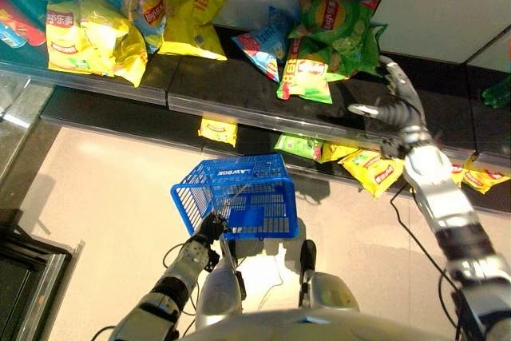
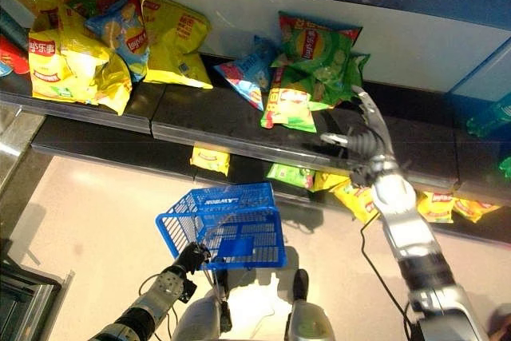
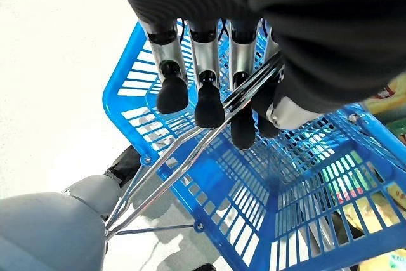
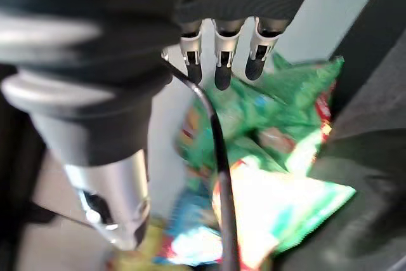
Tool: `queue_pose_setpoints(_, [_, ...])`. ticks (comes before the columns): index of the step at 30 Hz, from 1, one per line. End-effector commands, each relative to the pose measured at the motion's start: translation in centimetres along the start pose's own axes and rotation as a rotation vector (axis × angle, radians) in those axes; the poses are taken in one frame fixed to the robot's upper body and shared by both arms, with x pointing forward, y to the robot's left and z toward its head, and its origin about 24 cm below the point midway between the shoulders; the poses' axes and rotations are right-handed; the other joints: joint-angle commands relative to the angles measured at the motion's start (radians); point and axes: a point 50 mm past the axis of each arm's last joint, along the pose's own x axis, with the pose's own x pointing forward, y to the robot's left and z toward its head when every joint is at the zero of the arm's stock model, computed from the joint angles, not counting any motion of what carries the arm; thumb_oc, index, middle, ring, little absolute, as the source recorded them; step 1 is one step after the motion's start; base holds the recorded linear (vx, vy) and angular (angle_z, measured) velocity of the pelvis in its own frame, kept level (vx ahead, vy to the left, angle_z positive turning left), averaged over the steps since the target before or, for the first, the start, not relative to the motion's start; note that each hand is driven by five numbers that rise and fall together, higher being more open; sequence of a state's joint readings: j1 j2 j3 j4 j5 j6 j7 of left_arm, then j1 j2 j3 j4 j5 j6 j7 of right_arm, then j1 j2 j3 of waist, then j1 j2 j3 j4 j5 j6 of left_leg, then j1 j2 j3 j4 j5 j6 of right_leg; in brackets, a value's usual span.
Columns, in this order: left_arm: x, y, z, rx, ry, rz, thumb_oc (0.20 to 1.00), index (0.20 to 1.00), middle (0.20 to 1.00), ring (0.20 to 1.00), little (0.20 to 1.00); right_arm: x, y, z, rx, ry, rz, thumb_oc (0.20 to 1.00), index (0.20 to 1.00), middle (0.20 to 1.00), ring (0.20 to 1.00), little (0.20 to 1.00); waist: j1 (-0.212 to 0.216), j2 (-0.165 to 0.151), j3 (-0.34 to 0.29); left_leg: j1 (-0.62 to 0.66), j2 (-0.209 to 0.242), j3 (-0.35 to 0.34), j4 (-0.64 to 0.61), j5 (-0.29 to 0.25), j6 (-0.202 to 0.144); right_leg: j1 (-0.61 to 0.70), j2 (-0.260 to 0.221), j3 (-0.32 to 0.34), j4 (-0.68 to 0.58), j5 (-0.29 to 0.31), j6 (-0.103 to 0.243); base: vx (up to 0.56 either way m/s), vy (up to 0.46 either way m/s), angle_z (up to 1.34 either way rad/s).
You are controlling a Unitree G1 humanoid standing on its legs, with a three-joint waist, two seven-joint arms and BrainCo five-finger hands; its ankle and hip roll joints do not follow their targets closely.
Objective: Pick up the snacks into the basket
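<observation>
A blue mesh basket (image 1: 263,207) hangs low over the beige floor in front of the shelves. My left hand (image 1: 206,237) is shut on its metal handle (image 3: 190,150), with the fingers (image 3: 208,96) curled round the wire. The basket's inside shows bare blue mesh. My right hand (image 1: 402,113) is raised at the shelf, open, with straight fingers (image 4: 221,61) and the thumb stuck out. It holds nothing. A pile of green snack bags (image 1: 335,25) lies just to its left on the dark shelf, with a green-yellow bag (image 1: 306,77) at the front.
Yellow snack bags (image 1: 88,37) and a blue one (image 1: 263,45) lie further left on the same shelf (image 1: 223,85). More yellow and green bags (image 1: 371,169) sit on the lower shelf behind the basket. A glass-fronted counter (image 1: 16,109) stands at the left.
</observation>
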State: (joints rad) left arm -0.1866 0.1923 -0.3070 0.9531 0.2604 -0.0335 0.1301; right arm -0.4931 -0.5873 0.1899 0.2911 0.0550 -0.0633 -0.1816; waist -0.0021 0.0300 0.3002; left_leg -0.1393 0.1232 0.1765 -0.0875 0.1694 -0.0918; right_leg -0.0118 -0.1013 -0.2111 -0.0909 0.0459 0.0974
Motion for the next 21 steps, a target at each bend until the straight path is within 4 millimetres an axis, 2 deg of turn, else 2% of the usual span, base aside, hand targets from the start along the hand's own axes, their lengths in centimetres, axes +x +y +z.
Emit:
queue_pose_setpoints(1, [-0.1,4.4,-2.6,0.185,0.083,0.117,0.2,0.2,0.2,0.2,0.2,2.0,-0.8,3.0,-0.052,-0.106,-0.038,1.0,1.0,1.0,1.0,1.0,0.042,-0.037,-0.029,0.007,-0.036,0.006,0.004,-0.07,0.01,-0.113,-0.043,0.005,0.019,0.077,0.061,-0.03,0.015,0.05])
queue_pose_setpoints(10, [-0.1,5.3,-2.8,0.189,0.091,0.147,0.2,0.2,0.2,0.2,0.2,6.1,0.4,4.6,-0.143,-0.061,0.007,1.0,1.0,1.0,1.0,1.0,0.086,-0.044,-0.009,-0.026,-0.043,-0.014,0.013,-0.062,0.015,-0.133,-0.044,-0.006,0.021,0.085,0.059,-0.01,0.015,0.06])
queue_pose_setpoints(16, [-0.1,5.8,-2.7,0.191,0.084,0.161,0.2,0.2,0.2,0.2,0.2,7.8,-0.5,4.3,-0.202,0.026,-0.028,1.0,1.0,1.0,1.0,1.0,0.112,-0.046,0.01,-0.049,-0.046,-0.028,0.018,-0.057,0.017,-0.146,-0.046,-0.012,0.02,0.09,0.06,0.0,0.012,0.03])
queue_pose_setpoints(21, [0.0,6.1,-2.4,0.178,0.068,0.178,0.2,0.2,0.2,0.2,0.2,8.5,-0.3,4.7,-0.15,0.049,-0.052,1.0,1.0,1.0,1.0,1.0,0.133,-0.05,0.024,-0.074,-0.053,-0.041,0.021,-0.054,0.019,-0.158,-0.049,-0.016,0.018,0.094,0.062,0.0,0.022,0.09])
